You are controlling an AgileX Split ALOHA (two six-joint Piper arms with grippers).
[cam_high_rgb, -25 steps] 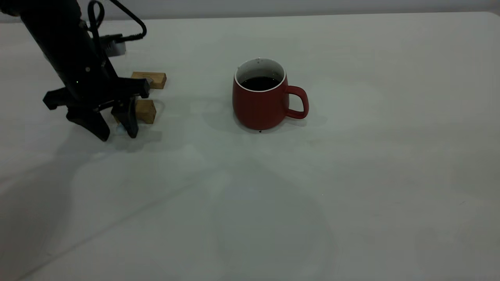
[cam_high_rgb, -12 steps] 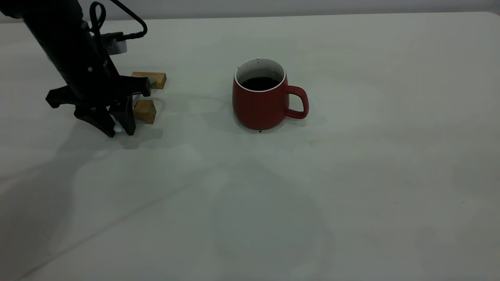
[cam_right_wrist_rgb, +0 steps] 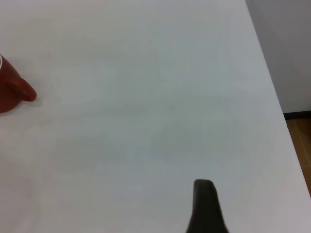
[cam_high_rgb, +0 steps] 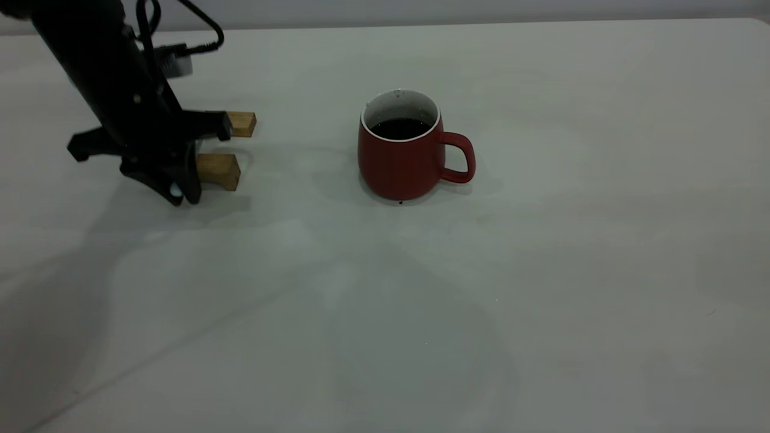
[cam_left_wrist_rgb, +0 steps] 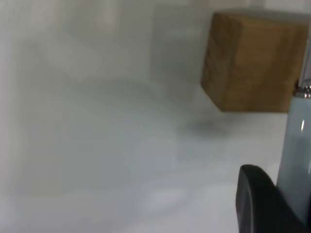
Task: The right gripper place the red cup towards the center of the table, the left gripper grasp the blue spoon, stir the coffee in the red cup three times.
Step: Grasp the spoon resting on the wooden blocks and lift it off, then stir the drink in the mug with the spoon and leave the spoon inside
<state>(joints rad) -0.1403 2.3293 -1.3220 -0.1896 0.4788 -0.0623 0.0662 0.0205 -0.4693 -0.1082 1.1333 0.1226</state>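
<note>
Exterior: left gripper (cam_high_rgb: 178, 193) sits just left of the two tan wooden blocks (cam_high_rgb: 218, 170), fingertips down at the table (cam_high_rgb: 541, 270). Over the last second the fingers went from spread to pinched together on a pale sliver, the blue spoon (cam_high_rgb: 176, 190), and the wrist has shifted slightly away from the camera. Judgement: grasp is made, lift and carry to the cup come next. Red cup (cam_high_rgb: 402, 155) stands well right of the blocks, near table centre, handle pointing away from them; rounded glazed ceramic, white rim and inside, flat dark coffee (cam_high_rgb: 400, 127) below the rim. It hasn't moved.

Left wrist: one dark finger (cam_left_wrist_rgb: 265, 204) pressed against the spoon's smooth pale-blue handle (cam_left_wrist_rgb: 295, 145), metal neck starting at its top. Square-cut wooden block just beyond, matte grain.

Right wrist: right gripper (cam_right_wrist_rgb: 205, 206) parked well away from the cup, only one dark finger visible, so spread or closed can't be told. Cup's handle shows at the edge.
</note>
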